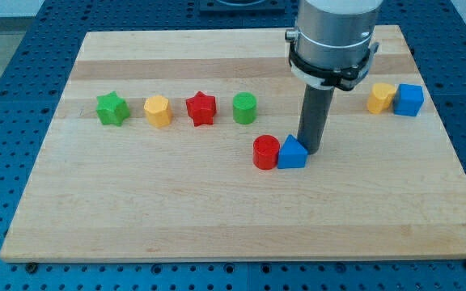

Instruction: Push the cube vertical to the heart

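The blue cube (408,99) sits near the board's right edge, touching the right side of a yellow heart-like block (381,97). My tip (311,151) is down on the board well to the left of and below that pair. It stands against the right side of a blue triangular block (292,153), which touches a red cylinder (266,152) on its left.
A row runs across the board's left half: green star (112,108), yellow hexagon (158,111), red star (201,108), green cylinder (244,107). The wooden board (176,210) lies on a blue perforated table. The arm's grey body (333,36) hangs over the top middle.
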Controlling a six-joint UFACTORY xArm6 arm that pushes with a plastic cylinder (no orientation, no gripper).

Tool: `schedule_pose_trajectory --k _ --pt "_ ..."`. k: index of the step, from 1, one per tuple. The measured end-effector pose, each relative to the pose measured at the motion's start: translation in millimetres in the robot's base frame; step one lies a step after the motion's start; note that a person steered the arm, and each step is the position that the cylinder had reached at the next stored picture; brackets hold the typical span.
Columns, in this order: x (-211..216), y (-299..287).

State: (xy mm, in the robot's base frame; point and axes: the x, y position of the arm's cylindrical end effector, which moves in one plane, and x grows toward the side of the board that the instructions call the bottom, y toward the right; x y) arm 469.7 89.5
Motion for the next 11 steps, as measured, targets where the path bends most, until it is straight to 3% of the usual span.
schedule_pose_trajectory --k 1,2,4,5,7,9,10,11 --pt "-1 0" --pt "-1 55" --pt "-33 245" --pt "-43 256" --pt "-111 222" --pt "-57 140" --pt "-34 137" --pt "-42 144"
